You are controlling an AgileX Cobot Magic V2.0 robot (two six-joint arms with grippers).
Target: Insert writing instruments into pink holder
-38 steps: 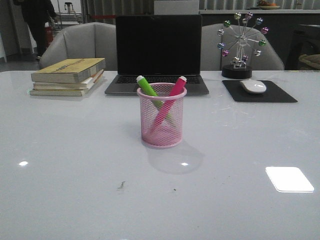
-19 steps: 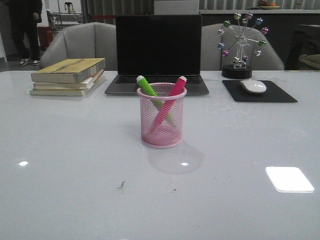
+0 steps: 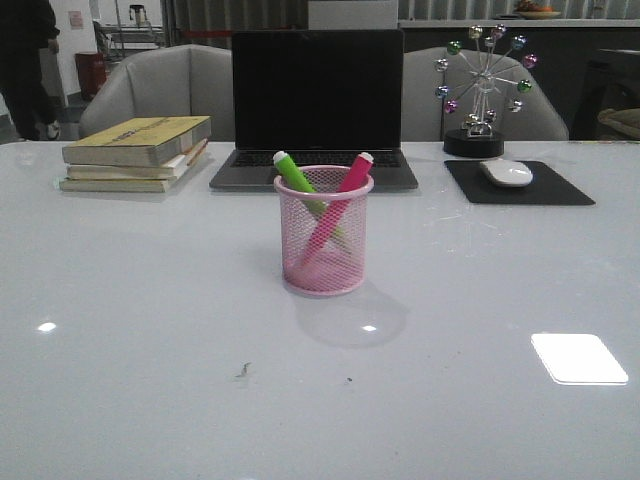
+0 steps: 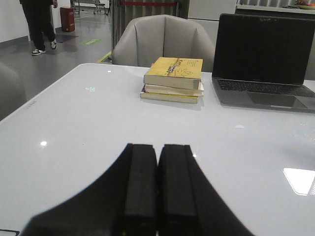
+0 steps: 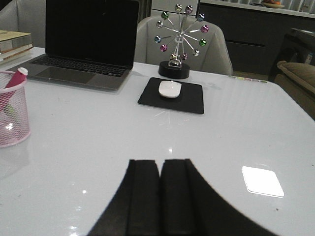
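The pink holder (image 3: 323, 240) stands upright mid-table in the front view. Inside it lean the lime green marker (image 3: 297, 175) and the magenta marker (image 3: 350, 177), crossed, their pale ends above the rim. The right wrist view catches the holder (image 5: 12, 115) at its edge with the magenta marker (image 5: 14, 80) sticking out. Neither gripper appears in the front view. My left gripper (image 4: 157, 147) is shut on nothing, over bare table, far from the holder. My right gripper (image 5: 160, 162) is also shut and empty, well apart from the holder.
Behind the holder sit a laptop (image 3: 316, 105), a stack of books (image 3: 135, 152), a mouse (image 3: 506, 172) on a black pad (image 3: 518, 183) and a ball ornament (image 3: 480, 90). Grey chairs (image 3: 165, 90) stand beyond the table. A person (image 4: 38, 24) walks in the background.
Holder, markers and both grippers have stayed put. Only the person in the background has moved further left.
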